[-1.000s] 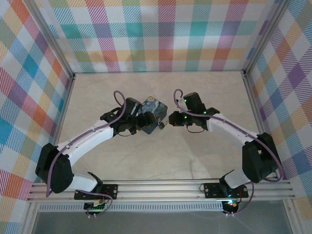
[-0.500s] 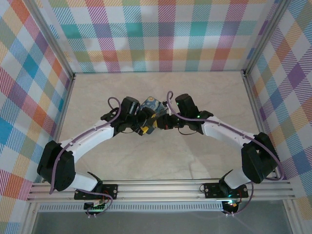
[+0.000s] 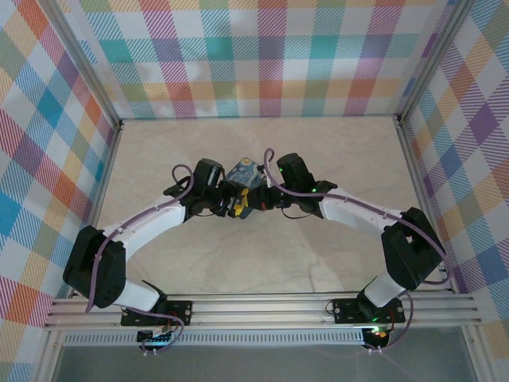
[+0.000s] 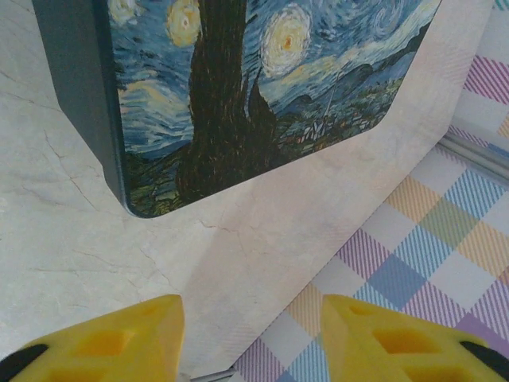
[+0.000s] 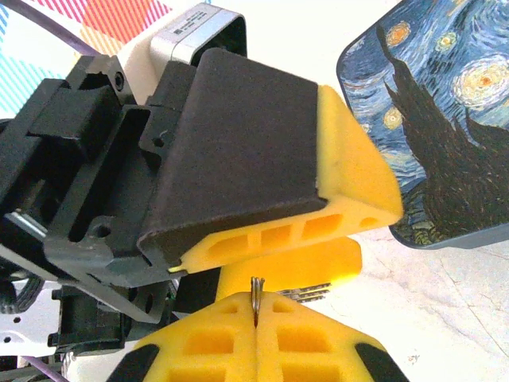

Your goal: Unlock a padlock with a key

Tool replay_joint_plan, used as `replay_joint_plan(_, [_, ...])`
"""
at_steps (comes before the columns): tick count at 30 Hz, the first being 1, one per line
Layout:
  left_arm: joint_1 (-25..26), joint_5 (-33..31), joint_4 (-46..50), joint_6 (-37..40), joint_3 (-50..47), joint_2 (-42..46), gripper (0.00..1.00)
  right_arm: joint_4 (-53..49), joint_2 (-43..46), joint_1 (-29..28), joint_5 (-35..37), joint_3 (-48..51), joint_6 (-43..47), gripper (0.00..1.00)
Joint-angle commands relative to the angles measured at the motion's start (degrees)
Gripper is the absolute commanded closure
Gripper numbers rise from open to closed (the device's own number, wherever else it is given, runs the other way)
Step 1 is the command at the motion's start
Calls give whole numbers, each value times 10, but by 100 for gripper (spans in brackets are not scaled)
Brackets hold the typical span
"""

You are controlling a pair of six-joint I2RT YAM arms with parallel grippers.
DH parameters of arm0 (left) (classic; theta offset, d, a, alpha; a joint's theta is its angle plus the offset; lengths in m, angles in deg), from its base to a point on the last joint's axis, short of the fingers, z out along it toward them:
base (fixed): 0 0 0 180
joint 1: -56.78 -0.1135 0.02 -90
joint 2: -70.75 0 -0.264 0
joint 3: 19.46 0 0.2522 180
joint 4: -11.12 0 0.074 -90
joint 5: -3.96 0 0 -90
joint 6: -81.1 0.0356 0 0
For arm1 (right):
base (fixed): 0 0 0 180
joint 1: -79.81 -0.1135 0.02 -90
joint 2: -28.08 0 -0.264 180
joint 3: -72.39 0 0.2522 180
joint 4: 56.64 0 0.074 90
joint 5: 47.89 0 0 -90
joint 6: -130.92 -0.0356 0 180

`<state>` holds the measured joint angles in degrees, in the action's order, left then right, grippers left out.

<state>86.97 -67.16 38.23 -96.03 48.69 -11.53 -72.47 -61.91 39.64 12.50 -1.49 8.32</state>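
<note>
The box [image 3: 244, 174], a block with a swirly blue-and-yellow night-sky print, lies flat on the marble table at mid-table. It also shows in the left wrist view as the box [image 4: 238, 87] and in the right wrist view as the box [image 5: 445, 135]. Just on its near side my two grippers meet tip to tip. My left gripper [image 3: 236, 207] has its yellow fingers [image 4: 119, 338] apart, with bare table between them. My right gripper [image 5: 256, 309] is shut on the key [image 5: 256, 290], a thin metal piece sticking up between the pads. The left gripper's fingers [image 5: 350, 195] are right beside it.
Plaid walls [image 3: 270, 56] close in the table on three sides, and the wall base [image 4: 477, 151] runs close behind the box. An aluminium rail [image 3: 262, 306] carries both arm bases at the near edge. Open marble lies to the left and right of the arms.
The right arm has swung inward and the grippers have come together below the box. The left gripper's jaws have narrowed. The right gripper has stayed shut on the key.
</note>
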Motion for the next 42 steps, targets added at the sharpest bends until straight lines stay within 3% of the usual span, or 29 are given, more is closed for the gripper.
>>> replay_joint_plan(1, [-8,6,7,14,-3,15,56,15,-2,-3,0,-15,1,97])
replay_joint_plan(18, [-10,8,-13,3,-17,31,72,31,-3,-4,6,-5,-8,95])
replay_joint_plan(24, [-10,-3,21,20,-19,45,46,30,5,-4,23,1,-8,95])
replay_joint_plan(28, [-10,0,9,15,-31,52,44,36,6,-4,34,1,-11,94])
replay_joint_plan(35, [-12,20,-33,5,-32,38,50,48,-24,-15,15,-19,-4,92])
replay_joint_plan(42, [-25,20,-19,20,-32,34,63,52,-18,-16,32,-6,-14,92])
